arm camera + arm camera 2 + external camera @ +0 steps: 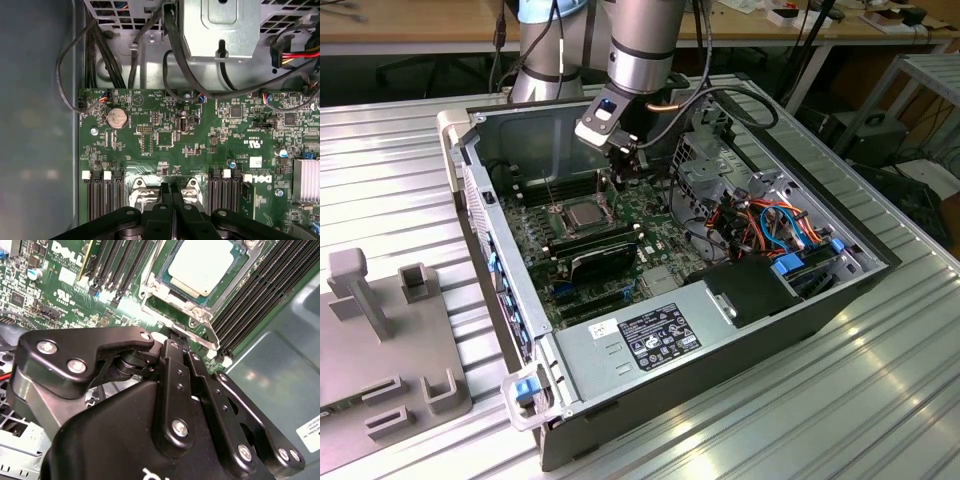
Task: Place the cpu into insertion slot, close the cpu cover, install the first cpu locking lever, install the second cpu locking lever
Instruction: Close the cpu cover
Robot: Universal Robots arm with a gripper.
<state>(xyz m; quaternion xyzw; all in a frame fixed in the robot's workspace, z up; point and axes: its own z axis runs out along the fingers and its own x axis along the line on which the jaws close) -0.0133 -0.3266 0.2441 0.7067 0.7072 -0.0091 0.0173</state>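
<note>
The cpu (202,265) (582,213), a small silvery square, lies flat in the insertion slot (164,276) on the green board. Around it the cpu cover (175,302), a thin metal frame, lies down with the chip showing through its window. My gripper (182,347) (623,185) (172,189) hangs just above the board at the socket's edge, by the cover's hinge end. Its black fingers (166,197) are shut together, and I see nothing between them. A thin metal lever (552,190) stands up beside the socket, and another bar (207,335) runs along the socket's side.
Long black memory slots (260,295) flank the socket on both sides. A black fan shroud (603,262) and the power supply (650,335) sit nearer the case front. Cables (775,225) and a drive cage (220,30) crowd the far side. A grey fixture (380,340) stands outside the case.
</note>
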